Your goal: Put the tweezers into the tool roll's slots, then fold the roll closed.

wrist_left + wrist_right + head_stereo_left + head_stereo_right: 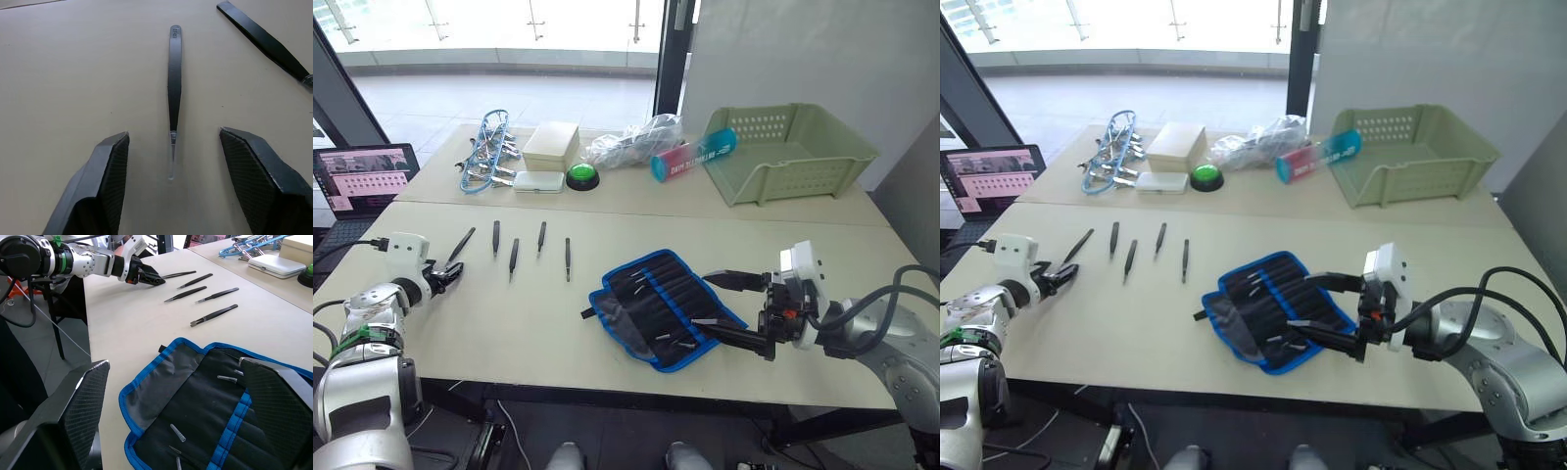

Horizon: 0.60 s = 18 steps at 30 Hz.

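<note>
A: Tweezers (513,258), five of them, lie in a loose row on the beige table (529,323), on the robot's left half, each apart from the next. Others sit in the tool roll (664,305).

B: And the roll?

A: It lies unfolded and flat near the table's front edge, right of centre, blue edging all round, its slots (656,289) facing up. A few small pale tips show in the pockets; they belong to tweezers.

B: The grippers?

A: The left gripper (445,275) is low at the left end of the row, fingers spread, the outermost tweezer's tip between them in its wrist view (173,93), untouched. The right gripper (729,306) is released too, its two black fingers wide apart, spanning the roll's right edge without clasping it.

B: Other containers?

A: A green plastic basket (822,162) stands at the far right; its inside looks bare from here. Beside it are a pink-and-teal tube (693,157), a clear bag (631,142), a green button (581,177), a cream box (551,145), a white case (538,182) and a blue-and-silver clamps bundle (487,147).

B: Room to move?

A: Bare tabletop runs between the row and the roll. A laptop (364,176) sits off the left edge, and glass doors stand beyond the far edge.
</note>
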Each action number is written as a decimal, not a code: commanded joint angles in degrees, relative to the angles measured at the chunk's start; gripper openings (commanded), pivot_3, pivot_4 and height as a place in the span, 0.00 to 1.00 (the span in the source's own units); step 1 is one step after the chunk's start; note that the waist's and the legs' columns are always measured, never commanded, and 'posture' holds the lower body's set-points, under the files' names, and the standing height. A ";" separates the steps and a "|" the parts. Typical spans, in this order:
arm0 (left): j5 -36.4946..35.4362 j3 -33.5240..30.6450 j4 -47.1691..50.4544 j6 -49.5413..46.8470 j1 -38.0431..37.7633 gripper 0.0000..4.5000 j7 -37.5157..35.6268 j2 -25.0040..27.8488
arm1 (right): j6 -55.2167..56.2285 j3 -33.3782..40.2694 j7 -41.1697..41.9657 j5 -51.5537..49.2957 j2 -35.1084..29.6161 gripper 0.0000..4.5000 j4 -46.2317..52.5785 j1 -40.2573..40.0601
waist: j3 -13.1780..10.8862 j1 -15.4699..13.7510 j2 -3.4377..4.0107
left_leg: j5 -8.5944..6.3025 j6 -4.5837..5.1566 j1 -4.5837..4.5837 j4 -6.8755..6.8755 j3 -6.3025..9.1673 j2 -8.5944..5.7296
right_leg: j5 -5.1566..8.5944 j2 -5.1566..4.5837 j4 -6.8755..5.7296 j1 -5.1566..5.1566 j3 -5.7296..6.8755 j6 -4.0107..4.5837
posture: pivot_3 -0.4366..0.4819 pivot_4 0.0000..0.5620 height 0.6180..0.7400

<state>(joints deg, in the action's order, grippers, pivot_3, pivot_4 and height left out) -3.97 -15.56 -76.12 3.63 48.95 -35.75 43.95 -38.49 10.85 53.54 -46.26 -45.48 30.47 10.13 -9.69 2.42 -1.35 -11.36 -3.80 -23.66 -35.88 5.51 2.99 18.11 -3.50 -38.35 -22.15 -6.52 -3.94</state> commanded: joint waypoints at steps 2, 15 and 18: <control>1.37 0.33 -0.80 -1.64 1.16 0.29 1.77 -0.99 | 0.51 1.79 -0.72 -0.60 -0.95 1.00 2.15 -0.20 | 0.00 0.02 0.01 | 0.00 0.00 0.04 -0.01 0.00 0.00 | 0.00 0.00 -0.08 0.00 -0.01 0.00 | 0.48 0.27 1.00; -1.21 -3.85 0.22 0.44 2.52 0.00 2.28 -1.13 | 0.71 1.62 -3.07 0.15 -0.77 1.00 3.47 -1.84 | 0.00 0.16 0.01 | 0.01 -0.01 0.11 -0.02 0.00 -0.02 | 0.00 0.00 -0.21 0.00 -0.02 0.00 | 0.48 0.27 1.00; -2.50 -4.67 1.82 2.99 3.32 0.00 0.05 -0.08 | 1.12 0.02 -3.96 2.14 -0.62 1.00 3.53 -2.85 | 0.01 0.20 -0.02 | 0.01 -0.01 0.10 -0.01 0.02 -0.02 | 0.00 0.00 -0.21 -0.01 0.00 0.00 | 0.48 0.27 1.00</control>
<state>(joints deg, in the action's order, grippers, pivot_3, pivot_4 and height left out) -4.80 -19.07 -76.70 4.02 50.78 -34.00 42.27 -38.46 11.46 50.03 -45.28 -45.86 32.14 7.82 -9.68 2.61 -1.37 -11.35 -3.81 -23.57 -35.90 5.53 2.97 18.11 -3.50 -38.56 -22.15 -6.53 -3.94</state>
